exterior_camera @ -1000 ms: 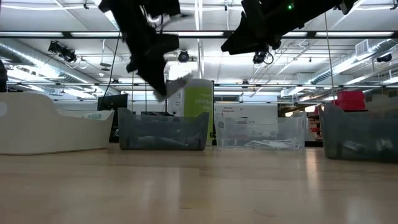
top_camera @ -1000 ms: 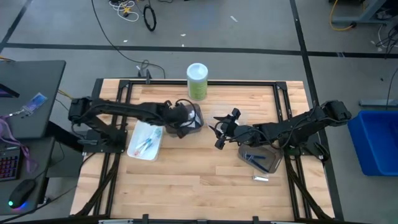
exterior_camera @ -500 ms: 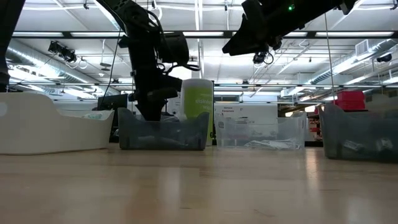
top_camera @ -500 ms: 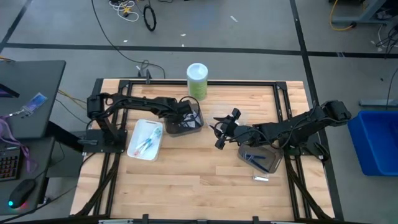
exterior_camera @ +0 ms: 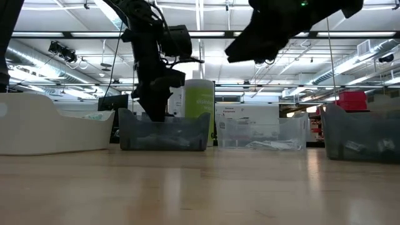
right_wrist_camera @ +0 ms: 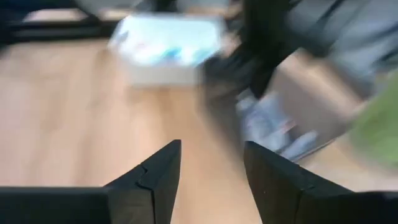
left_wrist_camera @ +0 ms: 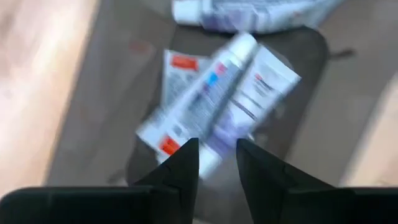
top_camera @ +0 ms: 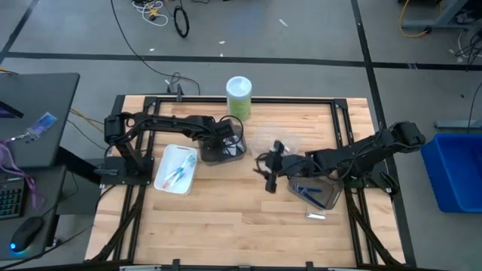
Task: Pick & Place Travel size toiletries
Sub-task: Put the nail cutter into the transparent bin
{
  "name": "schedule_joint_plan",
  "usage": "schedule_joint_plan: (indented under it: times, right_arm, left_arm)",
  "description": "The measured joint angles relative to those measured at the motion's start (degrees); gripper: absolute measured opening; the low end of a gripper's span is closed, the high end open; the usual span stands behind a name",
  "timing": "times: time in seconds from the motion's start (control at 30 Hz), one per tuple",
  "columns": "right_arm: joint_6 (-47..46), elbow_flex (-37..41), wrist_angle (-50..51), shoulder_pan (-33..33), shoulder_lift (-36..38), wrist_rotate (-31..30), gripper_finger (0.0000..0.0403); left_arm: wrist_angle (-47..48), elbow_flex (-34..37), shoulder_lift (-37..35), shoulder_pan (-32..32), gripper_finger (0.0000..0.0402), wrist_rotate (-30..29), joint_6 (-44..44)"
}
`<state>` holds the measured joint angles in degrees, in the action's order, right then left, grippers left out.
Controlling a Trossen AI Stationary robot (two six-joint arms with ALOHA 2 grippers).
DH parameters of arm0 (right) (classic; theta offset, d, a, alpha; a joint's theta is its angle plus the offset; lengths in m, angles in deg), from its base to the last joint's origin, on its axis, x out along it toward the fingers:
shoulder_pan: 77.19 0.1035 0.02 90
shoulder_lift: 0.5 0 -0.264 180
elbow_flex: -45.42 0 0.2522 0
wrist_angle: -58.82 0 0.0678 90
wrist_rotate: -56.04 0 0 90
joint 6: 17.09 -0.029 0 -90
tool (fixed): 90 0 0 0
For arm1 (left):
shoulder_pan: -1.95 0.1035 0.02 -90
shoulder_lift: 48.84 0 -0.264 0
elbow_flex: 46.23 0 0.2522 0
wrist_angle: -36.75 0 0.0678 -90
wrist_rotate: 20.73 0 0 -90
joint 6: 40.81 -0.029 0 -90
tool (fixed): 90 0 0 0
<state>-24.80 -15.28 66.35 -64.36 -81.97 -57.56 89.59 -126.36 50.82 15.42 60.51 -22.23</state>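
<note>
My left gripper [top_camera: 224,144] hangs open, pointing down into the dark tray [top_camera: 242,148] at the table's far middle. Its fingertips [left_wrist_camera: 216,149] stand just above several white tubes with blue and red marks [left_wrist_camera: 211,93], which lie flat on the tray's floor; I cannot tell whether they touch the tubes. My right gripper [top_camera: 265,172] is open and holds nothing, right of that tray and above the bare wood, pointing toward the table's left. In the low view the left gripper [exterior_camera: 155,112] dips behind the tray's wall [exterior_camera: 187,134].
A white tray [top_camera: 167,183] with toothbrushes [top_camera: 179,173] lies left of the dark tray. A green canister [top_camera: 239,98] stands at the far edge. Another dark tray [top_camera: 331,197] sits under the right arm, with a small silvery packet [top_camera: 315,216] near it. A clear tray [exterior_camera: 262,134] stands between.
My left gripper has sunk into the dark tray and moved a little toward the far edge. The white tube that it carried at its fingertips is no longer between them. My right gripper has moved a little toward the near edge and turned at the wrist, tipping downward.
</note>
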Motion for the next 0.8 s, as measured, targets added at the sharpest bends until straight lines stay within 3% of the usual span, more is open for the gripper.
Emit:
schedule_joint_plan:
  times: [0.17, 0.37, 0.63, 0.8]
  right_arm:
    - [-12.4, 0.0, 8.0, 3.9, 0.0, 9.2, 0.0174]
    - [-24.2, 0.0, 10.2, 11.0, -0.3, 22.5, 0.0142]
    - [-43.2, 0.0, 39.4, 20.1, -1.6, 24.4, 0.0131]
    - [-46.2, 0.0, 51.9, 20.5, -2.1, 21.9, 0.0135]
  left_arm:
    - [8.1, -6.5, -0.4, -0.2, 0.0117, 2.1, 1.3]
    - [7.7, -11.4, -2.2, -1.6, 0.0114, -4.6, 1.7]
    - [4.8, -11.8, -2.7, -3.9, 0.0116, -6.8, 0.7]
    - [5.0, -11.3, -2.6, -4.9, 0.0116, -6.9, 0.9]
